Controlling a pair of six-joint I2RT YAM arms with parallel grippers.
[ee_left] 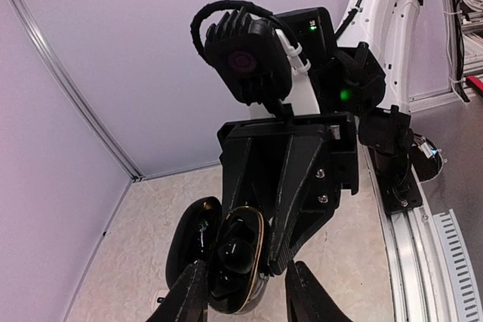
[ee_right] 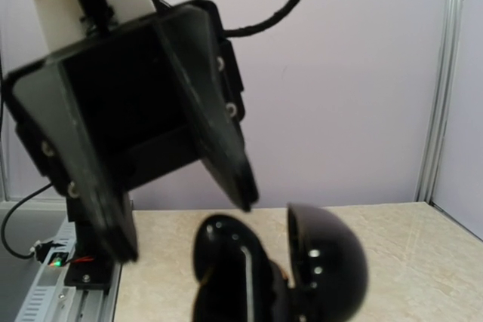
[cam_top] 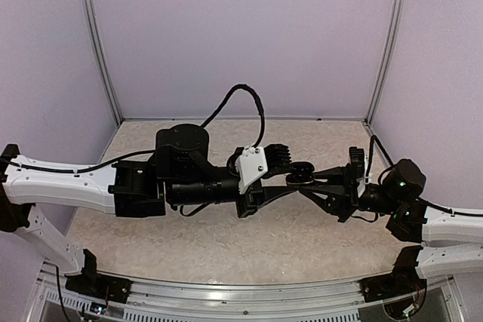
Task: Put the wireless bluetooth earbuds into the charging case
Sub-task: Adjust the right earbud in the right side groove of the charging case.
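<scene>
The black charging case (ee_left: 240, 262) is held above the table with its lid (ee_left: 190, 237) swung open toward the back. One black earbud (ee_left: 238, 253) sits in a well inside it. My right gripper (cam_top: 300, 177) is shut on the case, its fingers (ee_left: 302, 186) reaching in from above in the left wrist view. My left gripper (ee_left: 245, 299) is open, one fingertip on each side of the case's near end, with nothing held between them. From the right wrist, the case (ee_right: 230, 269) fills the bottom edge and the left gripper (ee_right: 185, 224) hangs above it.
A small white item (ee_left: 161, 299) shows on the beige table (cam_top: 226, 239) beside my left finger. Lilac walls and metal posts (cam_top: 98, 43) enclose the back and sides. A metal rail (cam_top: 249, 292) runs along the near edge.
</scene>
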